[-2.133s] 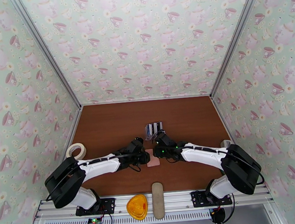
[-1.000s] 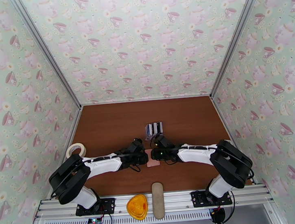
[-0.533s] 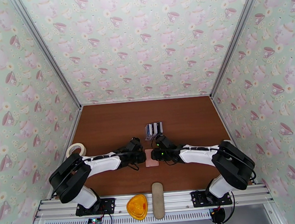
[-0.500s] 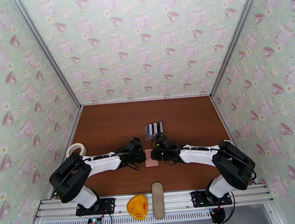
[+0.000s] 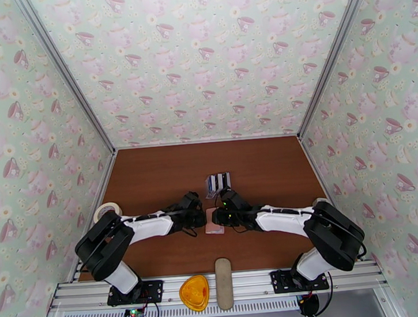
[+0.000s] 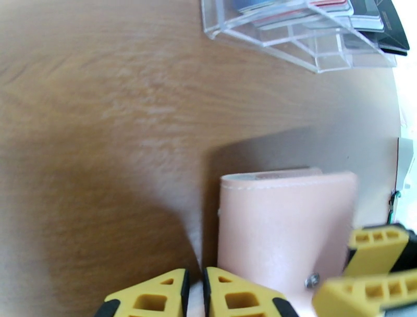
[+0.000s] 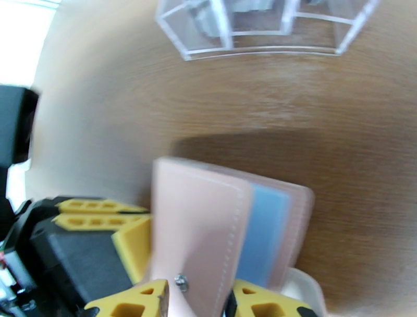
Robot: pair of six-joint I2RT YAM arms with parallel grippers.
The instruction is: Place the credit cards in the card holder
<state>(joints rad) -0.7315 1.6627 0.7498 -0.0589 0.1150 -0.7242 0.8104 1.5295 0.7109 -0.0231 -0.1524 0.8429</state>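
Card holder (image 6: pixel 281 224) lies mid-table between both grippers, long axis roughly pointing away from the bases; left gripper (image 6: pixel 194 292) is pinched closed at its left edge — can't tell if it nips a layer; right gripper (image 7: pixel 198 305) stands open around the cover's open edge, blue sleeve (image 7: pixel 263 234) exposed; credit cards (image 5: pixel 218 182) stand in clear rack (image 6: pixel 292 41) just beyond — slightly nearer the right arm.
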